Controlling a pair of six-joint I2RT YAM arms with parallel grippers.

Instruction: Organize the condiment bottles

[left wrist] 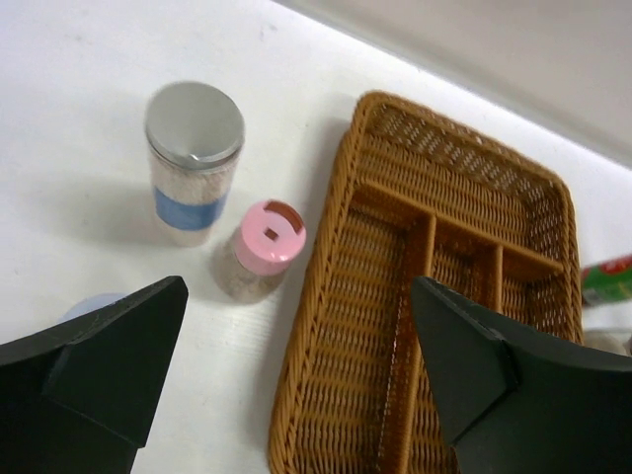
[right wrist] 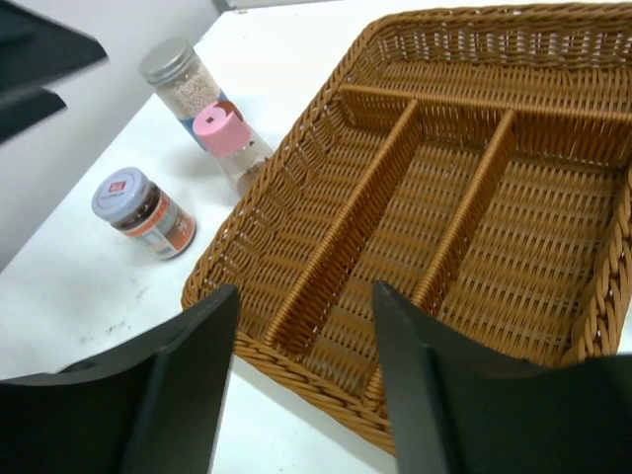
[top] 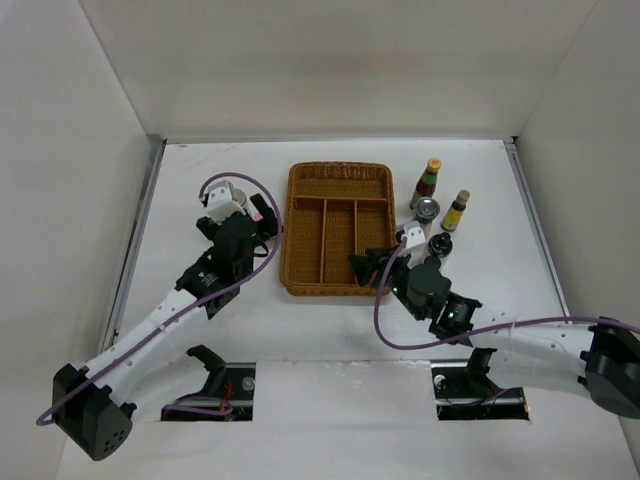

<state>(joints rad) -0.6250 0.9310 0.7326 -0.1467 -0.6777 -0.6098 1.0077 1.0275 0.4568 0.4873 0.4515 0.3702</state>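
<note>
A grey-capped blue-label jar point(left wrist: 194, 158) and a pink-lidded jar point(left wrist: 263, 247) stand upright left of the wicker tray point(left wrist: 434, 296). A white-lidded red-label jar point(right wrist: 143, 209) stands near them; in the left wrist view only its lid edge point(left wrist: 94, 306) shows. Right of the tray point(top: 338, 228) stand a yellow-capped dark sauce bottle point(top: 427, 183), a silver-lidded jar point(top: 428, 209), a brown-capped yellow-label bottle point(top: 456, 211) and a dark jar point(top: 440, 246). My left gripper point(left wrist: 296, 326) is open and empty over the jars left of the tray. My right gripper point(right wrist: 306, 296) is open and empty over the tray's near edge.
The tray has three long compartments and one cross compartment at the far end, all with nothing in them. White walls enclose the table on the left, back and right. My left arm point(top: 215, 265) covers the left group of jars in the top view.
</note>
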